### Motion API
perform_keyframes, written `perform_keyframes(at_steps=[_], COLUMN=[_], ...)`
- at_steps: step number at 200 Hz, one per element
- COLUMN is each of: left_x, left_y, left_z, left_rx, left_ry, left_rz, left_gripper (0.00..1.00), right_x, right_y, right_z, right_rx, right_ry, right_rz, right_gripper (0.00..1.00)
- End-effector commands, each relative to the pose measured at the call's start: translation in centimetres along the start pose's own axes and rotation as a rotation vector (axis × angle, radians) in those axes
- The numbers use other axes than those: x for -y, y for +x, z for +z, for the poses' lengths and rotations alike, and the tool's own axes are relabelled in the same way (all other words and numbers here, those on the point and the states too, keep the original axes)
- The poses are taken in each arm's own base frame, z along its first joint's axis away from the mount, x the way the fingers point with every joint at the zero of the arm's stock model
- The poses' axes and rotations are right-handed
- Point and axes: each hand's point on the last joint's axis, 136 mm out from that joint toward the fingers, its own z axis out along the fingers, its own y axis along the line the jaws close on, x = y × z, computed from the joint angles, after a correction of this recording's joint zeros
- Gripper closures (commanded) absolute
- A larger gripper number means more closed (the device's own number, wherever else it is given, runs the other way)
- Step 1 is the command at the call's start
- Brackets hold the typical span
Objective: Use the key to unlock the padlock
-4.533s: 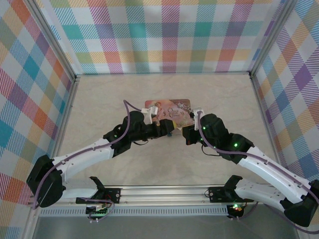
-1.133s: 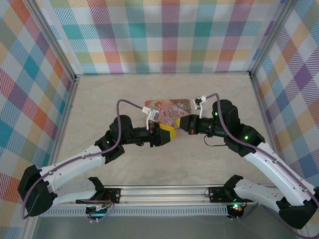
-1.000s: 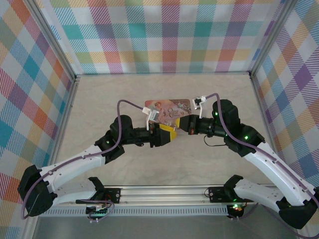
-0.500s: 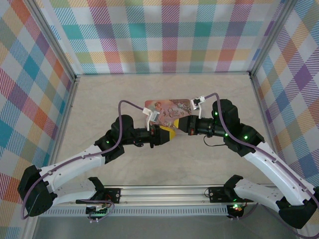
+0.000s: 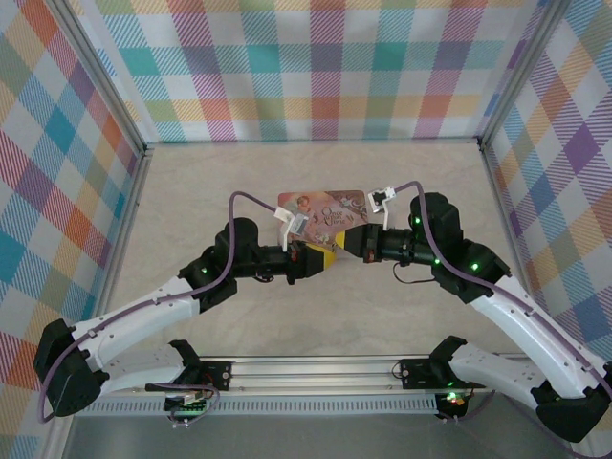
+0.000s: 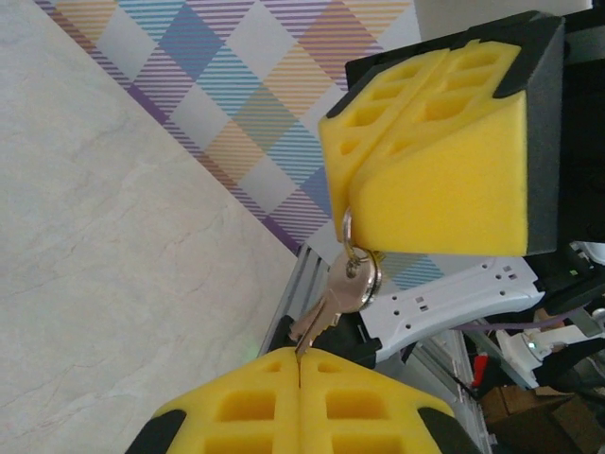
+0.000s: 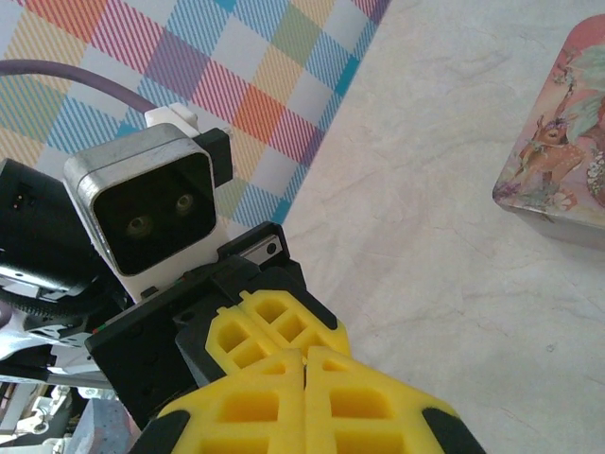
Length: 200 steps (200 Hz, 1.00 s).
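Observation:
The silvery key (image 6: 336, 303) hangs from a small ring (image 6: 348, 227) that comes out between the yellow fingers (image 6: 425, 170) of my right gripper. My left gripper (image 6: 299, 357) is shut on the tip of the key's blade. In the top view both grippers meet tip to tip above the table, the left gripper (image 5: 323, 256) just left of the right gripper (image 5: 346, 245), in front of the pink tin. In the right wrist view my right gripper (image 7: 304, 352) is shut, with the left gripper's yellow fingers (image 7: 269, 326) right against it. The padlock is hidden.
The pink illustrated tin (image 5: 325, 207) lies on the marble-patterned table (image 5: 220, 182) just behind the grippers, and its corner (image 7: 567, 142) appears in the right wrist view. Plaid walls (image 5: 325, 67) enclose three sides. A metal rail (image 5: 316, 368) runs along the near edge.
My left gripper has closed from half open onto the key's tip. Both arms have moved up and turned, fingertips together.

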Motion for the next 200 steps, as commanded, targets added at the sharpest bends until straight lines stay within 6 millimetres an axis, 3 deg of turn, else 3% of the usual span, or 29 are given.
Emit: perform_keyframes(at_steps=[1, 19, 38, 54, 106, 150, 200], left_x=[1.5, 0.9, 0.5, 0.0, -1.6, -0.2, 1.7], left_y=[-1.5, -1.2, -0.9, -0.3, 2.0, 3.2, 3.4], left_z=[-0.6, -0.6, -0.3, -0.1, -0.1, 0.1, -0.3], left_rx=[0.028, 0.005, -0.041, -0.090, -0.271, -0.368, -0.426], left_ry=[0.001, -0.032, -0.064, -0.091, -0.198, -0.115, -0.033], left_rz=[0.053, 0.044, 0.026, 0.007, -0.045, -0.058, -0.040], left_gripper=[1.00, 1.00, 1.00, 1.00, 1.00, 1.00, 1.00], right_x=[0.5, 1.0, 2.0, 3.2, 4.9, 3.6, 2.2], right_y=[1.1, 1.4, 1.6, 1.6, 1.3, 1.0, 2.3], right_z=[-0.2, -0.2, -0.3, -0.8, -1.9, -2.1, -0.5], right_rx=[-0.035, -0.046, -0.037, -0.017, 0.033, 0.035, -0.060], right_ry=[0.007, 0.024, 0.061, 0.104, 0.165, 0.060, -0.096], right_rz=[-0.018, -0.027, -0.028, -0.030, -0.083, -0.144, -0.160], right_gripper=[0.95, 0.88, 0.67, 0.59, 0.57, 0.55, 0.59])
